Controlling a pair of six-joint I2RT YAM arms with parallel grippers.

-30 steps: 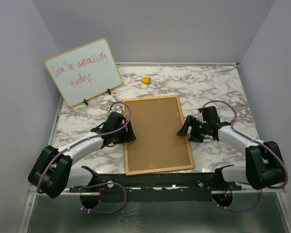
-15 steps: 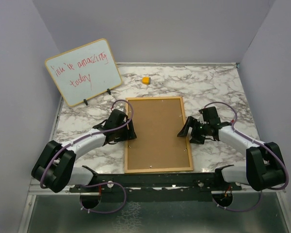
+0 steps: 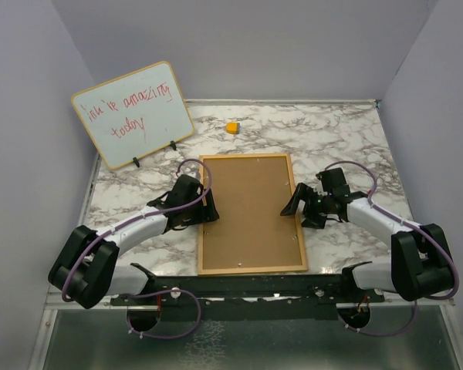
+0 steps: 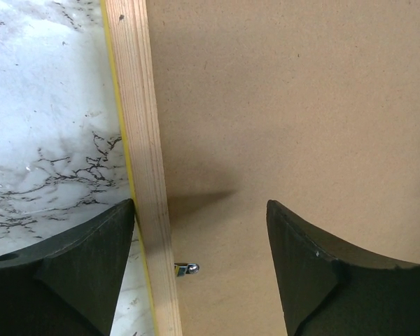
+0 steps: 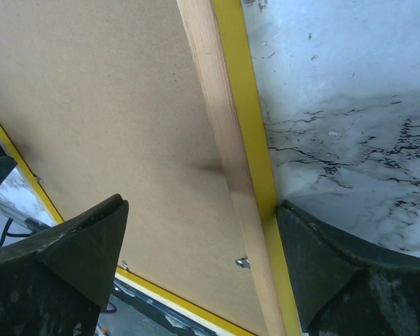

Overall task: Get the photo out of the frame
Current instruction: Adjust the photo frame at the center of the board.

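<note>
Lavender walls (image 3: 255, 46) close in a white marble-patterned tabletop (image 3: 347, 139) with dark veins. At its far left corner a wood-edged whiteboard (image 3: 131, 116) with red handwriting leans on small black feet. A small yellow block (image 3: 231, 128) sits alone near the middle of the far edge.

The frame (image 3: 251, 212) lies flat in the middle of the tabletop, back up, with its short end reaching almost to the near edge. Its brown board is ringed by a pale wooden rail with a thin yellow border outside that. Whether the photo is under the backing cannot be seen from any view.

The left gripper (image 3: 207, 208) sits at the frame's left long edge, about halfway along. Its jaws are spread wide and straddle the rail. In the left wrist view one of its fingers (image 4: 84, 266) is on the marble side, right against the rail, and the other is over the brown board. A small metal clip (image 4: 187, 268) shows between them. Nothing is clamped.

The right gripper (image 3: 293, 208) is at the opposite long edge and is spread just as wide. Its outer finger (image 5: 343, 273) stands beside the yellow border and its inner finger (image 5: 70, 259) is over the backing. A second clip (image 5: 243, 263) lies between them, and this gripper grips nothing either.
</note>
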